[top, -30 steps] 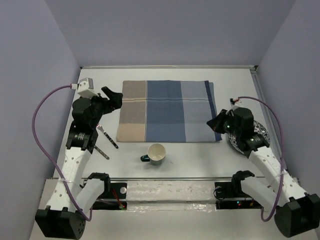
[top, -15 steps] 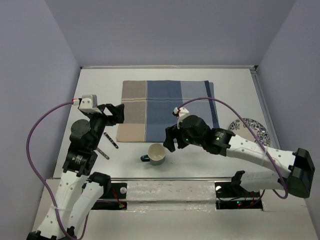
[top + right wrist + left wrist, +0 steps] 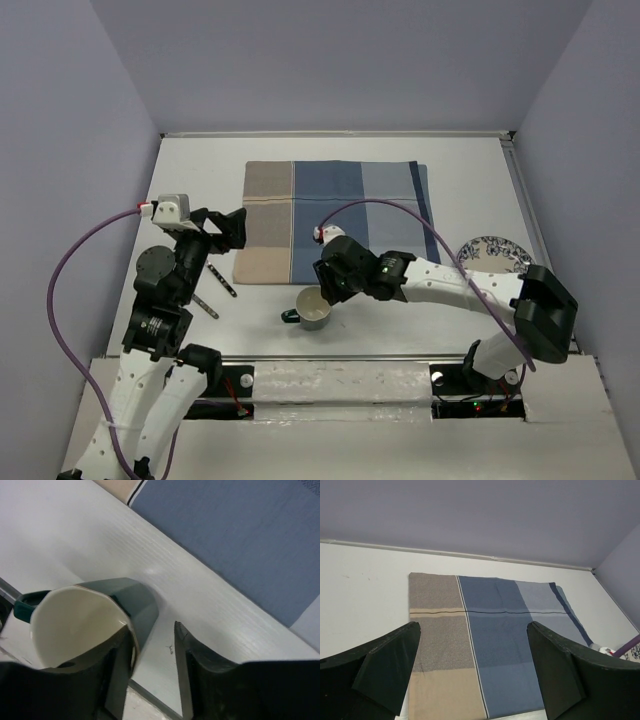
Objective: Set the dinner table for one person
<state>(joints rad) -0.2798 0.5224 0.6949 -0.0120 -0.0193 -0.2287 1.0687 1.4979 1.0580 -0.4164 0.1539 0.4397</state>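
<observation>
Dinner table (image 3: 200,165) fills centre of top view, placemat (image 3: 335,222) at its middle. Right gripper (image 3: 151,630) at lower centre, jaws spread, mug (image 3: 85,625) wall between them. Left gripper (image 3: 472,625) jaws spread, empty, by placemat's left edge

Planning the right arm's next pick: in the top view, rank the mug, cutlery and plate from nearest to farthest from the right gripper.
1. Mug, directly at the right gripper.
2. Cutlery, left of the placemat.
3. Plate, far right side.
</observation>
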